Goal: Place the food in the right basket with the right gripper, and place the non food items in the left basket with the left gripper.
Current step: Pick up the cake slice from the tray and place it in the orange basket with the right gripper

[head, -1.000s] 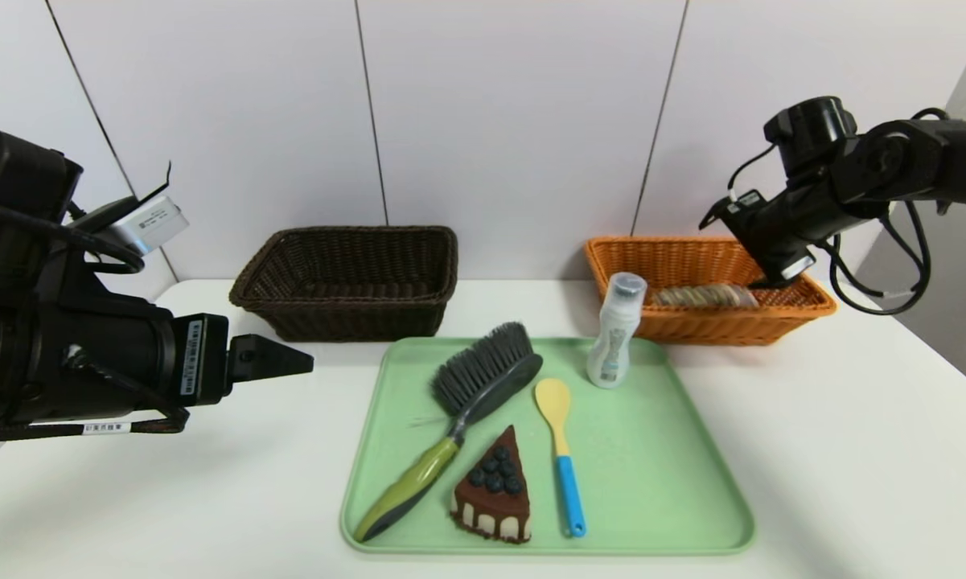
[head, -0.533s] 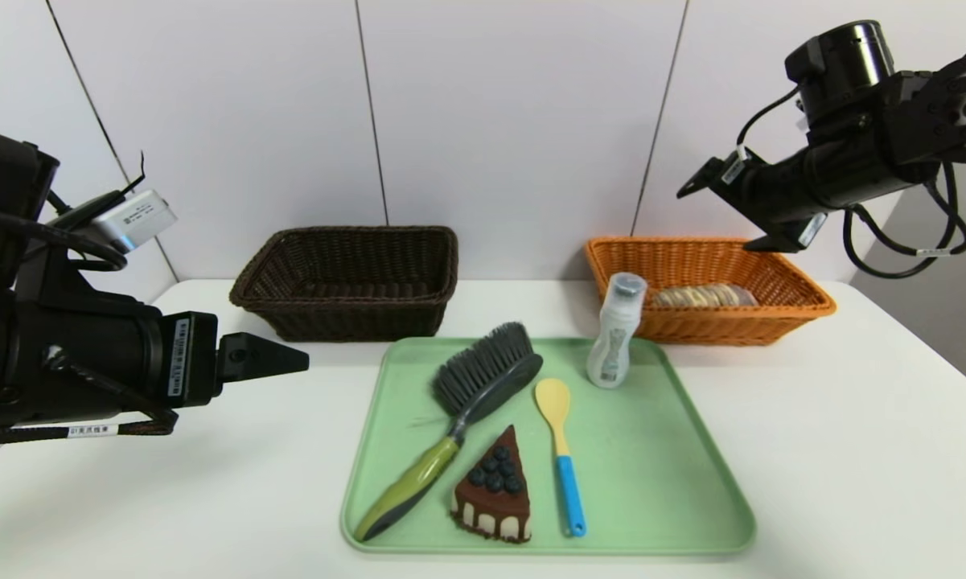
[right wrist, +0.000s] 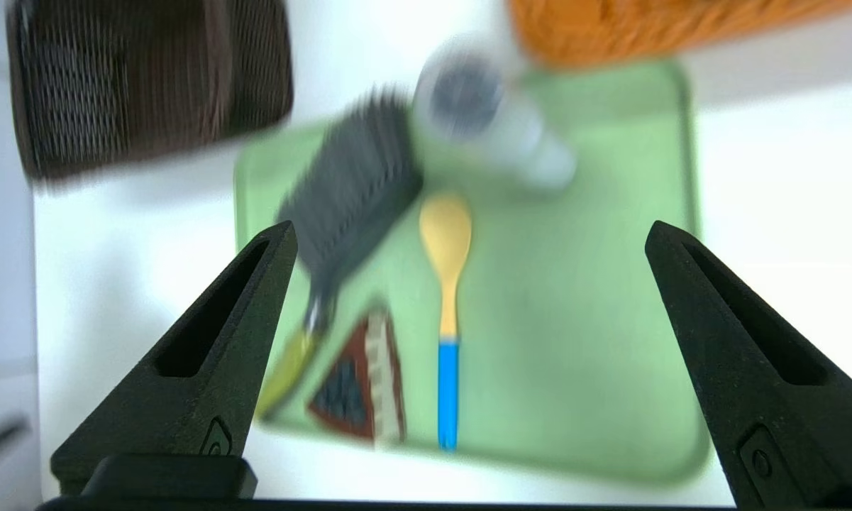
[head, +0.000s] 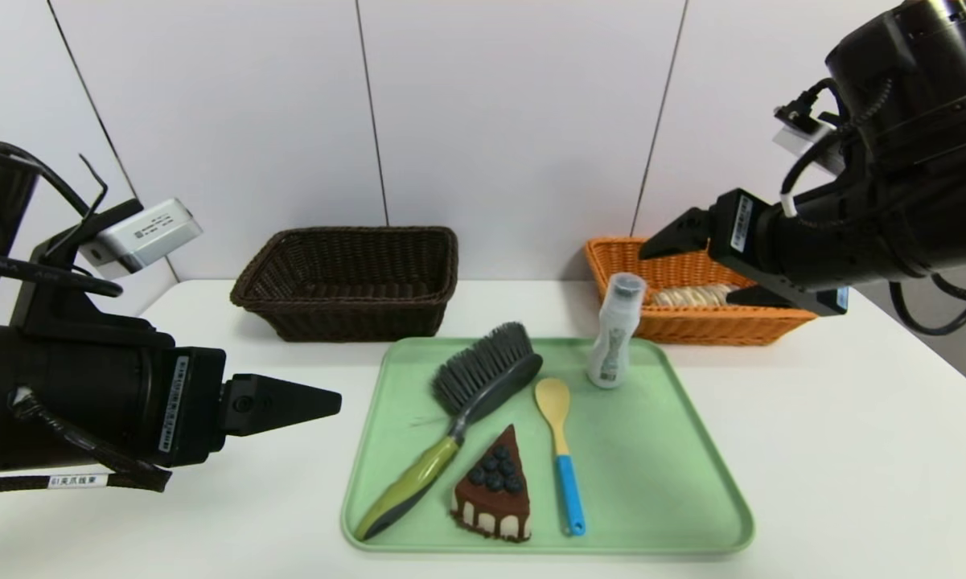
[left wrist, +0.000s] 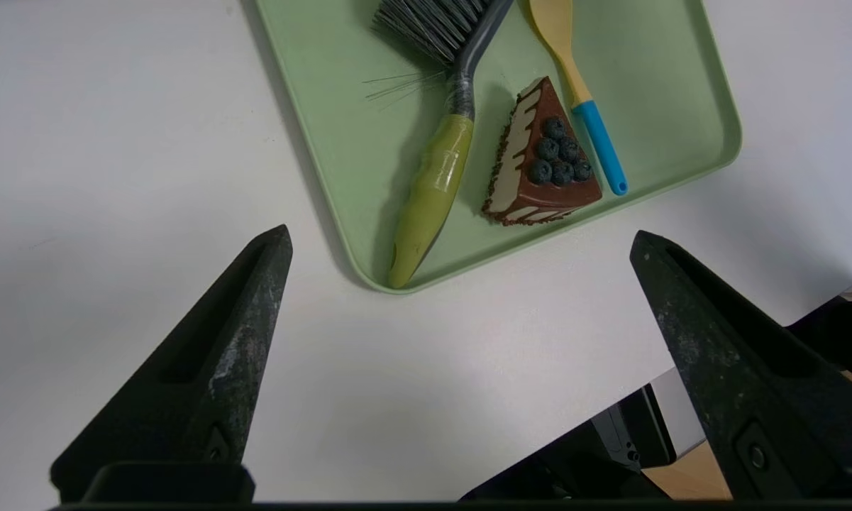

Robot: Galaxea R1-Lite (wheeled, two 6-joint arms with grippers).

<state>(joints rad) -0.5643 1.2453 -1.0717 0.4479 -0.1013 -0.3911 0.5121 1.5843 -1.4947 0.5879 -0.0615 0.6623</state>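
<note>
Left gripper [left wrist: 461, 228], jaws spread, above table's left side. Right gripper [right wrist: 474, 223], jaws spread, over tray's [head: 643, 482] far right corner. Cake wedge [head: 495, 492]: tray's near edge.

I take this for a robot test station, in a lab or something like it, though I can't tell what building it belongs to. From up here I see a plain white bench [head: 836, 450] with smooth pale panels [head: 515, 121] standing behind it, dark seams running down between them. A grey surface [head: 959, 342] shows past the bench at my right. Two black robot arms reach in from the sides, with cables, barcode labels and a boxy silver device [head: 149, 232] mounted on the left one. The baskets and the green tray [head: 643, 474] are set out neatly, like a prepared trial.
</note>
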